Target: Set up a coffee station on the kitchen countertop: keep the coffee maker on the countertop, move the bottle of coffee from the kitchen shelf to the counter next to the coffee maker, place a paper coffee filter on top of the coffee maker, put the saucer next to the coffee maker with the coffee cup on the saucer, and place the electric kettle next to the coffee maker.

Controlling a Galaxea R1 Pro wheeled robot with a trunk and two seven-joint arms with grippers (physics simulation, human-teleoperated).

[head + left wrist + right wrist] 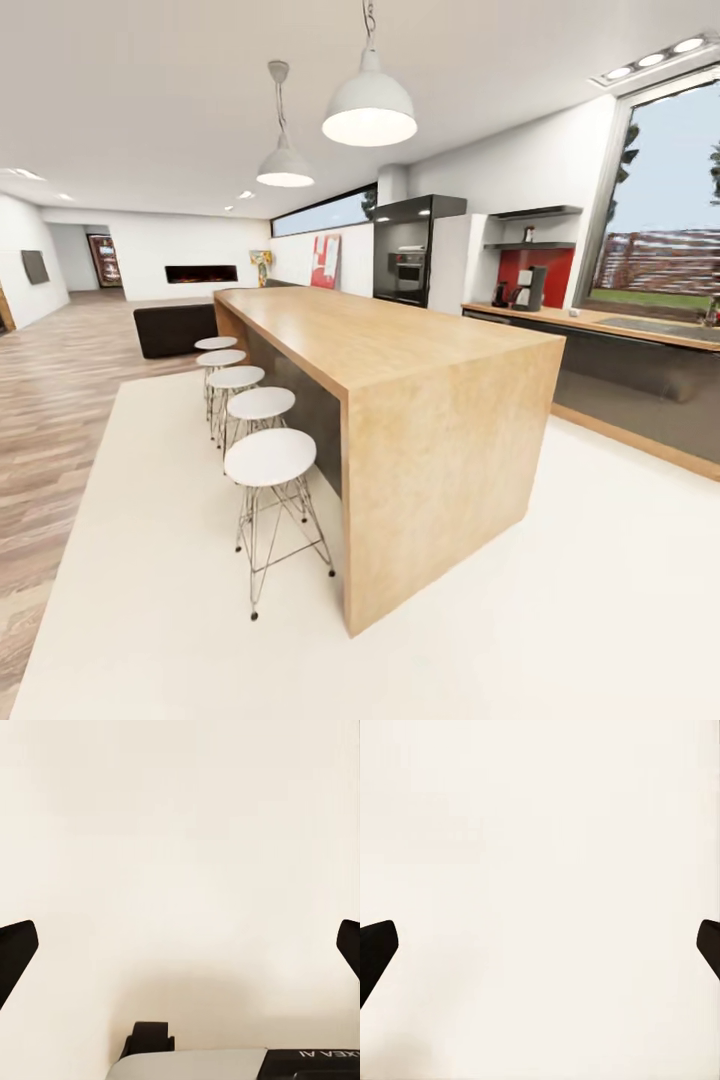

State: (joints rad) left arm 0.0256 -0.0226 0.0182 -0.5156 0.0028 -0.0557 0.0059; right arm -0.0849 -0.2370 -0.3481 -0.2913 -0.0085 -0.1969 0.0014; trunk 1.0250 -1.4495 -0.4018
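Both end effectors, left [180, 945] and right [540, 945], hang released over pale floor. Driving toward the far black-and-silver coffee maker [529, 288] risks clipping the long wooden island worktop [450, 440].

The head view is taken from standing height, aimed forward and slightly down across an open kitchen; the wooden island [400, 350] is seen near, end-on, with stools [268, 458] along its left side, and the countertop [590, 320] with the coffee maker [530, 288] is seen far off at right. The left wrist view is pointed straight at the pale floor [180, 832] from close range, dark fingertips [15, 952] at both edges, part of the robot base [225, 1065] in frame. The right wrist view is aimed likewise at the same pale floor [540, 870], fingertips [375, 952] wide apart. The pale floor [560, 600] is shared by all three views.
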